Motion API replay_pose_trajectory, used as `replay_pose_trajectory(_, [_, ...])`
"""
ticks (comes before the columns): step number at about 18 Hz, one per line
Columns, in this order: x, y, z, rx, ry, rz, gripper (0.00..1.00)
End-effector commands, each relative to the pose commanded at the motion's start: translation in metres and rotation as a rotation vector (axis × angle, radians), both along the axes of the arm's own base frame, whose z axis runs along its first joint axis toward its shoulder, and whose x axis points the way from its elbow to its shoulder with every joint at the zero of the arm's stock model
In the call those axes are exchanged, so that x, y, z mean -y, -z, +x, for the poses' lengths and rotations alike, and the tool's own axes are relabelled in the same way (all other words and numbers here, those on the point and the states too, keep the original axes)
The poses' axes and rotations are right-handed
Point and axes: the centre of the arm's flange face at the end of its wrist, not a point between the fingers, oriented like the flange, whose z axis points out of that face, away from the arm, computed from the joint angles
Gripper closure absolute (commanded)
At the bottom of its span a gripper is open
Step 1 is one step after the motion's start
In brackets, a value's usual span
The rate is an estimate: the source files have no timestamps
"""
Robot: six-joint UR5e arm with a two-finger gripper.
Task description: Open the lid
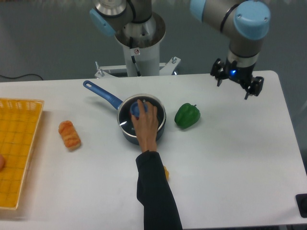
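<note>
Here the lid (139, 120) sat on the dark blue saucepan (125, 130) mid-counter, not yet lifted, with a person's hand (145, 125) spread over the glass and fingertips at the blue knob (137, 109). Your gripper (238, 87) hung well apart over the far right of the counter (230, 158), jaws spread and holding nothing. Judged step: approach not begun. Next you would need the hand withdrawn, then jaws centred over the knob, beside the green pepper (187, 115).

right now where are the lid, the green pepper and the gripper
lid (125, 116), fixed camera, glass left of the hand
green pepper (187, 116), fixed camera, middle of its body
gripper (238, 84), fixed camera, midway between fingertips
</note>
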Motion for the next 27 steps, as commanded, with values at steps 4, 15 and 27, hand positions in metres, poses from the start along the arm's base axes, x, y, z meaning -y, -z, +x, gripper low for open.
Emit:
replay_pose_trajectory(4, [0.013,0.000,-0.002,0.005,0.037,0.008,0.00])
replay_pose_trajectory(15, [0.060,-0.004,-0.008,0.028,0.141,-0.006,0.00])
replay_pose_trajectory(27, [0.110,-0.001,-0.014,0.050,0.269,-0.012,0.00])
